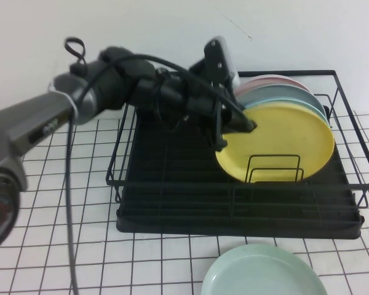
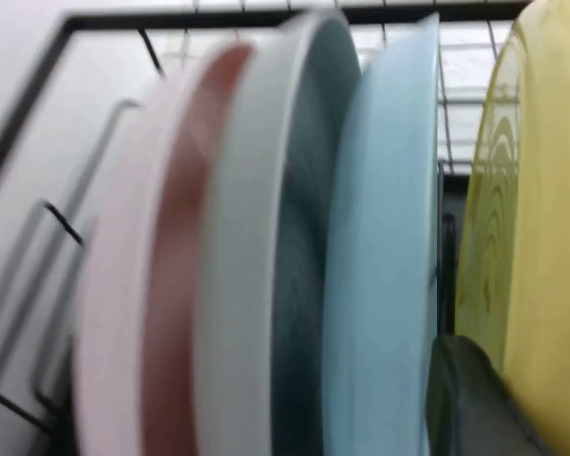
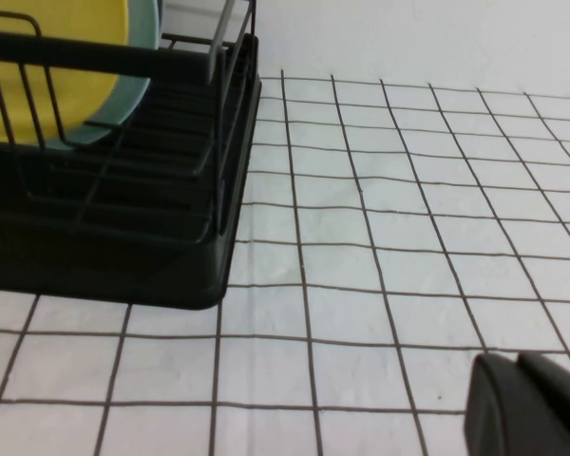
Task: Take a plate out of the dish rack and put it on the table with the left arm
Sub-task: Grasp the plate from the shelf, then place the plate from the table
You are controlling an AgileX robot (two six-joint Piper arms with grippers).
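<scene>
The yellow plate (image 1: 289,138) stands upright at the front of a row of plates in the black dish rack (image 1: 172,184). My left arm reaches over the rack from the left. My left gripper (image 1: 240,126) straddles the plate's left rim and is shut on it, one finger in front and one behind. In the left wrist view that rear finger (image 2: 465,399) sits between the yellow plate (image 2: 551,237) and the light blue plate (image 2: 380,237). My right gripper (image 3: 532,408) is shut and empty, low over the table (image 3: 408,237) to the right of the rack (image 3: 123,237).
Behind the yellow plate stand a light blue plate (image 1: 283,95), a grey-green one and a pink one (image 1: 267,78). A mint green plate (image 1: 264,273) lies on the table in front of the rack. Open grid table (image 1: 61,246) lies front left.
</scene>
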